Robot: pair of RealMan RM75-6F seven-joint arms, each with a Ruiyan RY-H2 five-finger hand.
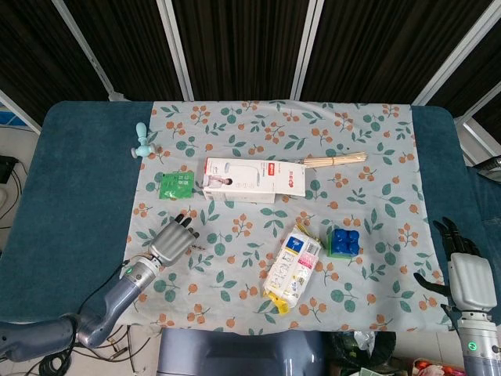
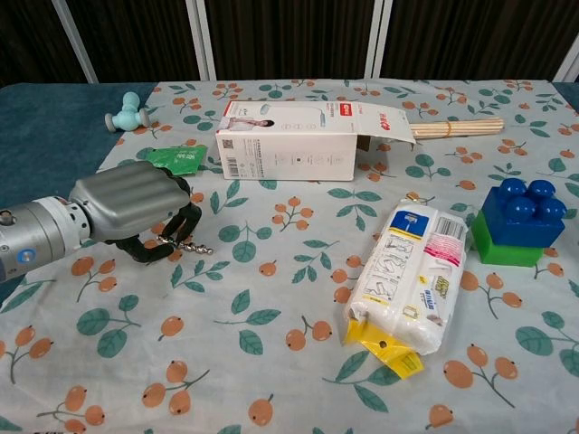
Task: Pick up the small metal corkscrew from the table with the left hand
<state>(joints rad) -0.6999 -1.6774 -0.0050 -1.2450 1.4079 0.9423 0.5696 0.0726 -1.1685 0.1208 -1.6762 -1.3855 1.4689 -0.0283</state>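
Note:
The small metal corkscrew (image 2: 187, 242) lies low over the floral tablecloth (image 2: 298, 362), its spiral tip sticking out to the right from under my left hand (image 2: 136, 210). That hand's fingers curl down around the corkscrew's handle end, which is hidden beneath them. In the head view my left hand (image 1: 174, 239) sits at the cloth's left side, with a thin dark bit of the corkscrew (image 1: 196, 246) just right of the fingers. My right hand (image 1: 469, 274) hangs off the table's right edge, fingers spread and holding nothing.
A white carton (image 2: 289, 145) lies behind the left hand, a green packet (image 2: 176, 158) beside it. A teal toy (image 2: 127, 113) is far left, skewers (image 2: 452, 128) far right. A white and yellow pack (image 2: 407, 280) and a blue-and-green block (image 2: 520, 221) lie to the right.

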